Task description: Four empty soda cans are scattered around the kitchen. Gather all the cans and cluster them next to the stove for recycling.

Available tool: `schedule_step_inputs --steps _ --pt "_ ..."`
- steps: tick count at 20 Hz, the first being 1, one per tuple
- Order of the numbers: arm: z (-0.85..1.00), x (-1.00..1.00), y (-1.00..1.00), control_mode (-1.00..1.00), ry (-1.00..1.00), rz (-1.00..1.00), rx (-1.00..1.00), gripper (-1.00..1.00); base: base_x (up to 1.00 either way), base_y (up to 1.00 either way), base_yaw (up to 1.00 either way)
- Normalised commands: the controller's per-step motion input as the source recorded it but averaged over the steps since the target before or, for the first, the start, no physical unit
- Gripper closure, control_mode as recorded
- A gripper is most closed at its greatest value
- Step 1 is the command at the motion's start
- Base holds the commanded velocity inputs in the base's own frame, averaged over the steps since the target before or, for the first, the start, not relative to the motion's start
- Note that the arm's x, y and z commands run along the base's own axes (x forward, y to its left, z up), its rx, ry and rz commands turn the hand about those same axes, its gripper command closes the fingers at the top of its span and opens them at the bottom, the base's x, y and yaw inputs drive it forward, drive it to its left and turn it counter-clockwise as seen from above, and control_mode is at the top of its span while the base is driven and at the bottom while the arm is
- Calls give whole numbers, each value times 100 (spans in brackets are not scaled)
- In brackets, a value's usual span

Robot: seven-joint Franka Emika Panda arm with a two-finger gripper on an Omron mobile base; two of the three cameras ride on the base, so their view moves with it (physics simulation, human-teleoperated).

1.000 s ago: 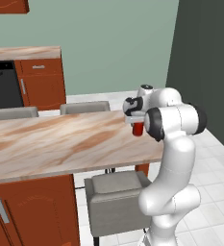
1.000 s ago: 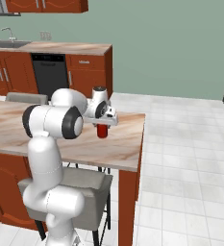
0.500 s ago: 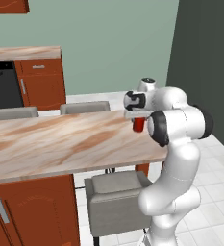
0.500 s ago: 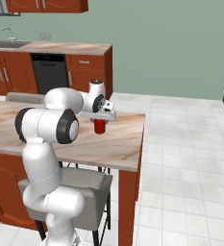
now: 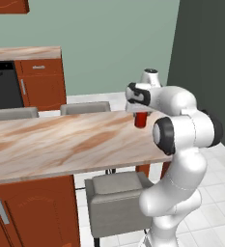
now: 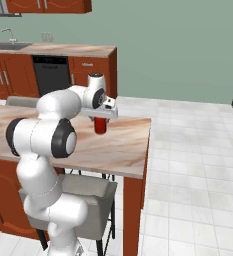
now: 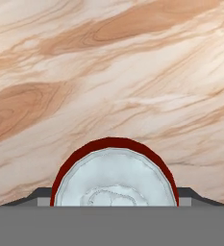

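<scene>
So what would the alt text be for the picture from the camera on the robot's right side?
A white robot arm holds a small red soda can in its two-finger gripper just above the beige marbled island countertop, near its end. A grey stool sits under the counter, and reddish-brown wooden cabinets with a black dishwasher line the pale green wall behind.

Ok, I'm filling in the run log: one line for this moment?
gripper: shut on red can | can: upright, just above island counter | stove: not reached
</scene>
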Motion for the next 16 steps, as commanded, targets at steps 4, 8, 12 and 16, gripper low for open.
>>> schedule_step_inputs --steps 4,8,12,16 --pt "27 -26 0 -100 0 0 0 100 0 0 0" --pt "22 -41 0 -100 1 0 0 100 0 0 0" --pt "19 -52 0 -100 1 0 0 100 0 0 0" --pt "20 -53 0 -100 0 0 0 100 0 0 0"
